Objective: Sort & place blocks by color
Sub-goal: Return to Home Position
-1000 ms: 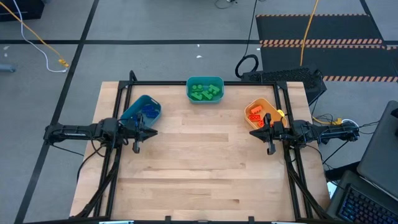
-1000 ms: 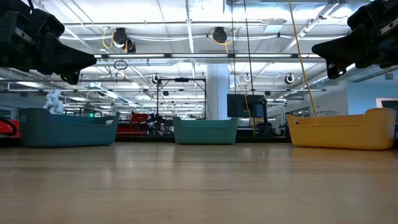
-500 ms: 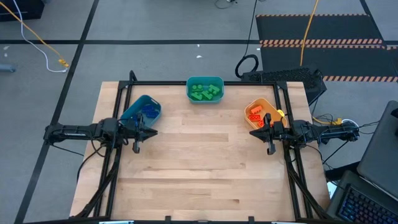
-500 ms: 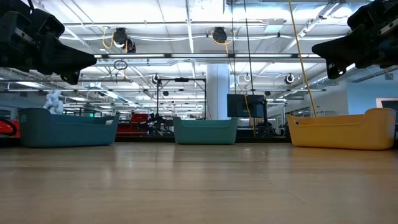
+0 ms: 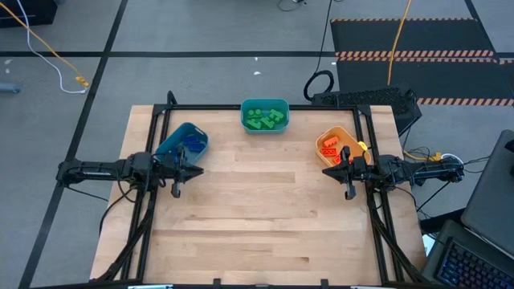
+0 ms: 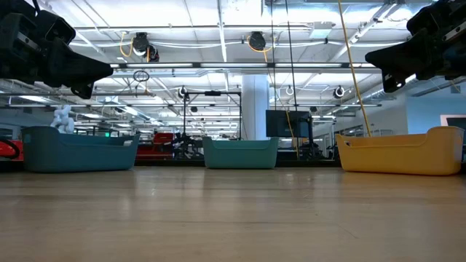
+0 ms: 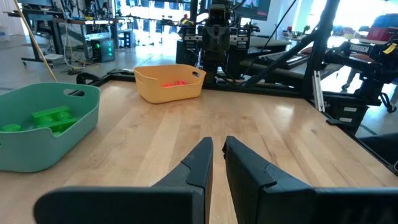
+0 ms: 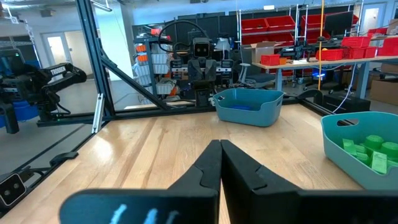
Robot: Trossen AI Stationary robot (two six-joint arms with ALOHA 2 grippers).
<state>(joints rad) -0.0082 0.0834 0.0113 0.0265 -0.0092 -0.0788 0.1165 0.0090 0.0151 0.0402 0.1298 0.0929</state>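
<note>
Green blocks (image 5: 265, 120) lie in the teal bin (image 5: 264, 105) at the table's far edge. Blue blocks (image 5: 193, 144) lie in the blue bin (image 5: 178, 141) at the far left. Orange blocks (image 5: 328, 148) lie in the orange-yellow bin (image 5: 341, 135) at the far right. My left gripper (image 5: 201, 170) hovers level just near of the blue bin, its fingers (image 7: 200, 155) a narrow gap apart, nothing between them. My right gripper (image 5: 324, 172) hovers level beside the orange-yellow bin, shut on nothing, its fingertips (image 8: 214, 152) together.
The wooden tabletop (image 5: 257, 217) between and near of the two arms is bare. A black frame (image 5: 265, 107) runs along the table's far and side edges. Cables and a dark mat (image 5: 409, 40) lie on the floor beyond the table.
</note>
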